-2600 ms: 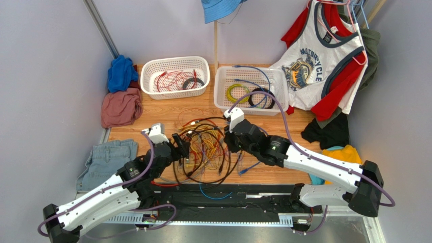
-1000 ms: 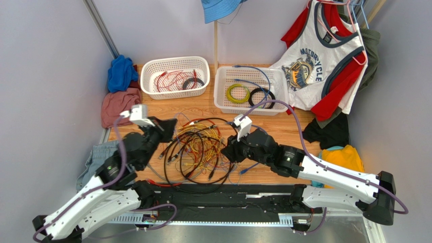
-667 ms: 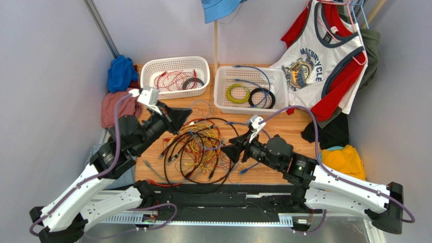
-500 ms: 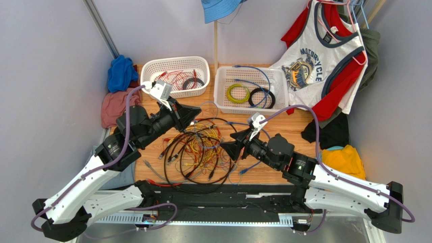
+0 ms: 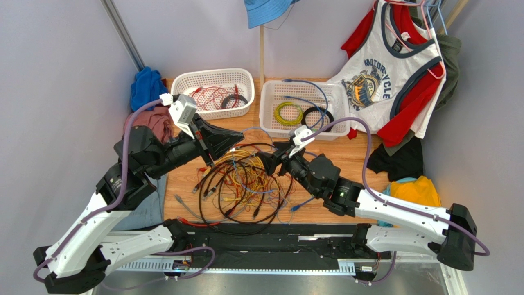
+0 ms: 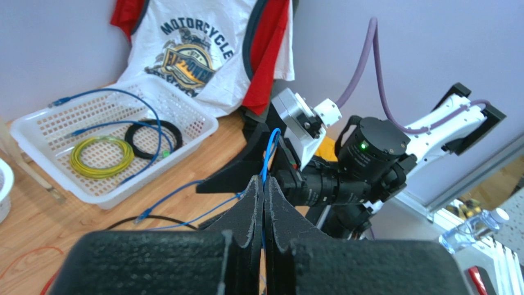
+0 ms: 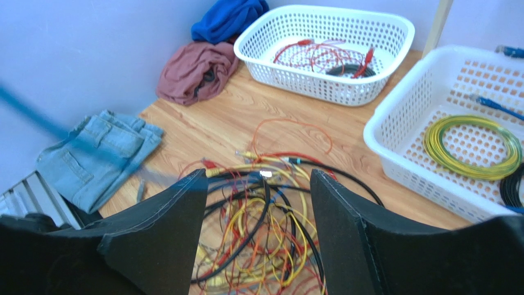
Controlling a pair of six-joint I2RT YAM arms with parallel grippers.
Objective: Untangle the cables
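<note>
Two white baskets, left (image 5: 215,114) and right (image 5: 268,114), are set side by side far back on the wooden table (image 5: 184,178). A yellow-green coil (image 5: 288,112) and a black coil (image 5: 317,117) are held in the right one. A blue cloth (image 5: 146,86), a mauve cloth (image 7: 197,70) and jeans (image 7: 101,153) are piled at the left. A printed shirt (image 5: 384,74) is hung at the right.

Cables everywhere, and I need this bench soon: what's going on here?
Two robot arms are untangling cords. The left gripper is shut on a blue cable, held above the table. The right gripper hangs open over the tangle of cables, which lies knotted on the wood. A few cords sit in two white baskets.
</note>
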